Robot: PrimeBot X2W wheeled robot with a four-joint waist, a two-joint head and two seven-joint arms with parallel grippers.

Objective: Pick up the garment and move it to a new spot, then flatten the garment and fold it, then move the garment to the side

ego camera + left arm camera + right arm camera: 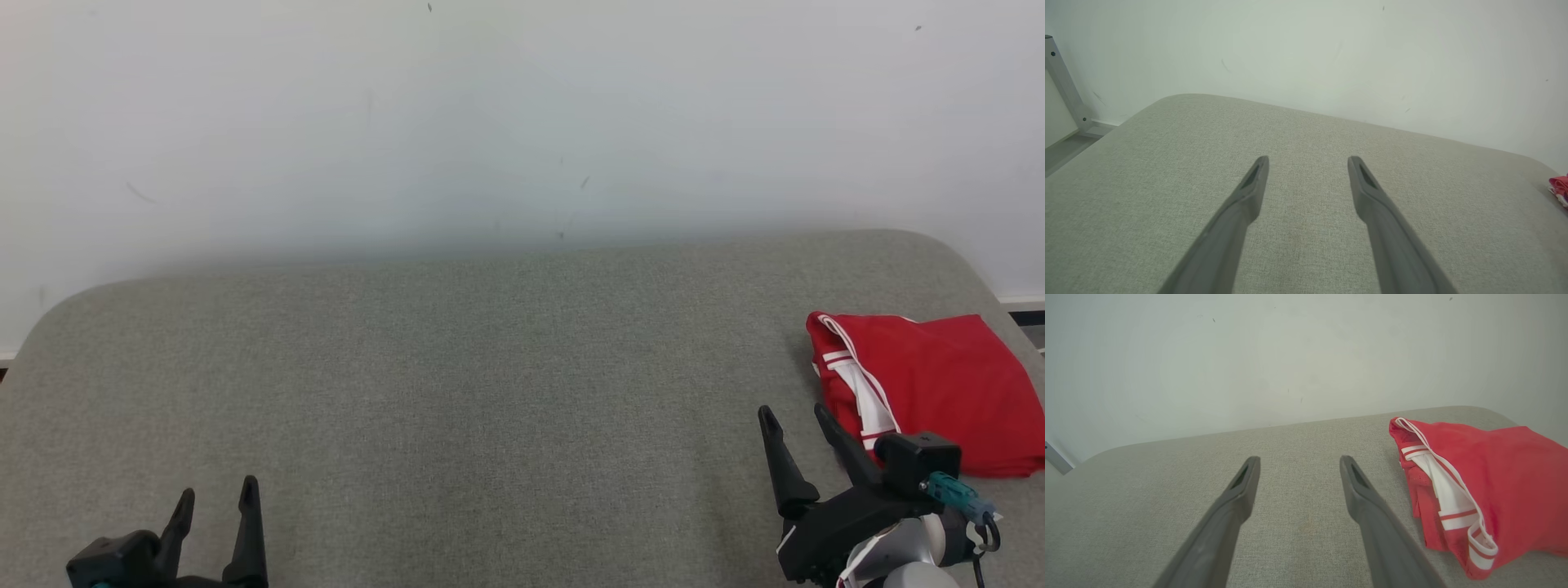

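The garment [939, 384] is red with white trim and lies folded at the right end of the grey padded table [490, 392]. In the right wrist view the garment [1494, 482] sits just right of my right gripper [1299, 459], apart from it. My right gripper [794, 412] is open near the table's front, its fingers empty and just left of the cloth. Low at the front left, my left gripper [217, 494] stands open with nothing in it. A red corner of the garment [1560, 188] peeks in at the right edge of the left wrist view, far from my left gripper [1308, 159].
A pale wall [490, 122] rises right behind the table's far edge. A grey metal frame leg [1065, 90] stands beyond the table's left end. The table's corners are rounded, and the garment lies close to the right edge.
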